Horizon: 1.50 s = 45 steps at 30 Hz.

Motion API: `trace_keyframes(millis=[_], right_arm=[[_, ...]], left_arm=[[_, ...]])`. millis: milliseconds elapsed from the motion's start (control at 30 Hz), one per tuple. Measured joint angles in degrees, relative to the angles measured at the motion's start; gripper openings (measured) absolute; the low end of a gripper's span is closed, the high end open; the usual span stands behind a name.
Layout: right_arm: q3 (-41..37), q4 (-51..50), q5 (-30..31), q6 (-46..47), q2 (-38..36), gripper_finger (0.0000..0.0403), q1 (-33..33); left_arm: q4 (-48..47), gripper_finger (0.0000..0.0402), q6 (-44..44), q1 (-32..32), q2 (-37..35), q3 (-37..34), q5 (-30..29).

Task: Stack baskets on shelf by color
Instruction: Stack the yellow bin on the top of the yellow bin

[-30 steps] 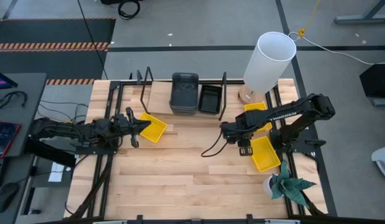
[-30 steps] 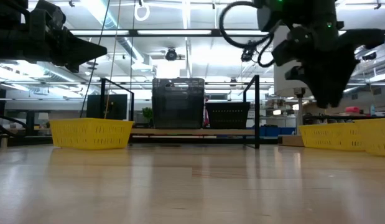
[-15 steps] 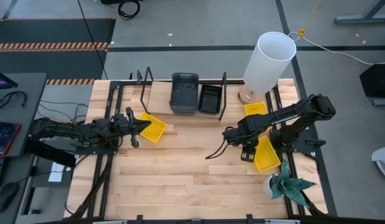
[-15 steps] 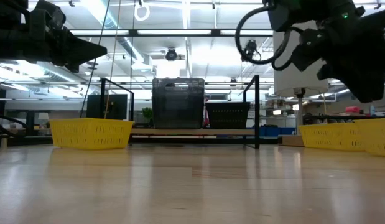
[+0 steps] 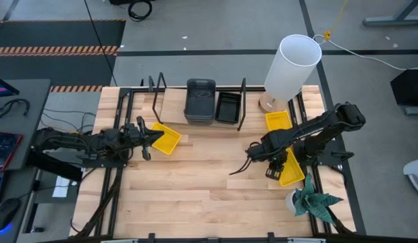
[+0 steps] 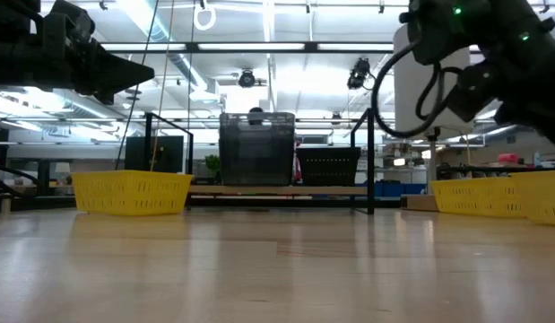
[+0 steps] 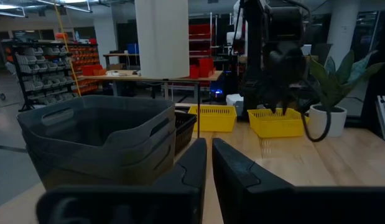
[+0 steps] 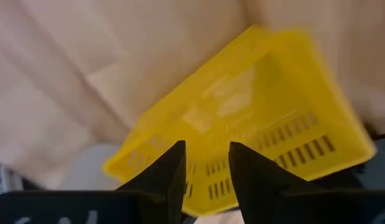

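The right gripper (image 5: pixel 276 164), jaws spread, is held above a bright yellow slotted plastic basket (image 5: pixel 288 167). The left gripper (image 5: pixel 146 140), jaws pressed together, is parked beside another yellow basket (image 5: pixel 165 138).

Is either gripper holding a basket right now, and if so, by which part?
Nothing is held. The right gripper hangs open above a yellow basket; the left gripper is shut and empty.

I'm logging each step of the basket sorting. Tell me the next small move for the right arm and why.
Probably lower the right claw onto the near wall of the yellow basket below it and close. The fingers stand open and hover just above that basket's slotted wall, gripping nothing yet. It lies on the table off the shelf. The left claw waits by another yellow basket.
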Motion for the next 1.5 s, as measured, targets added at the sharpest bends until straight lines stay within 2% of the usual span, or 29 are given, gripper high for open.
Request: trace_keyframes(millis=[200, 367, 667, 767, 933, 1067, 1233, 1500], right_arm=[[0.8, 0.6, -2.9, -1.6, -0.1, 0.0120, 3.2], [0.8, 1.2, -2.8, -2.6, -0.1, 0.0121, 9.5], [0.8, 7.9, -1.6, -2.7, -0.1, 0.0150, 18.5], [0.8, 10.2, 0.7, -2.7, -0.1, 0.0163, 19.3], [0.8, 7.9, 4.7, -3.3, -0.1, 0.0173, 19.5], [0.8, 5.2, 4.3, -3.3, -0.1, 0.0171, 19.4], [0.8, 8.8, 0.1, -2.7, -0.1, 0.0170, 20.0], [0.8, 9.4, 0.5, -0.1, 1.3, 0.0170, 20.4]], left_arm=[[0.0, 0.0025, 0.0, 0.0, 0.0, 0.0, 0.0], [0.0, 0.0030, 0.0, 0.0, 0.0, 0.0, 0.0], [0.0, 0.0033, 0.0, 0.0, 0.0, 0.0, 0.0], [0.0, 0.0029, 0.0, 0.0, 0.0, 0.0, 0.0], [0.0, 0.0025, 0.0, 0.0, 0.0, 0.0, 0.0], [0.0, 0.0029, 0.0, 0.0, 0.0, 0.0, 0.0], [0.0, 0.0036, 0.0, 0.0, 0.0, 0.0, 0.0], [0.0, 0.0028, 0.0, 0.0, 0.0, 0.0, 0.0]])
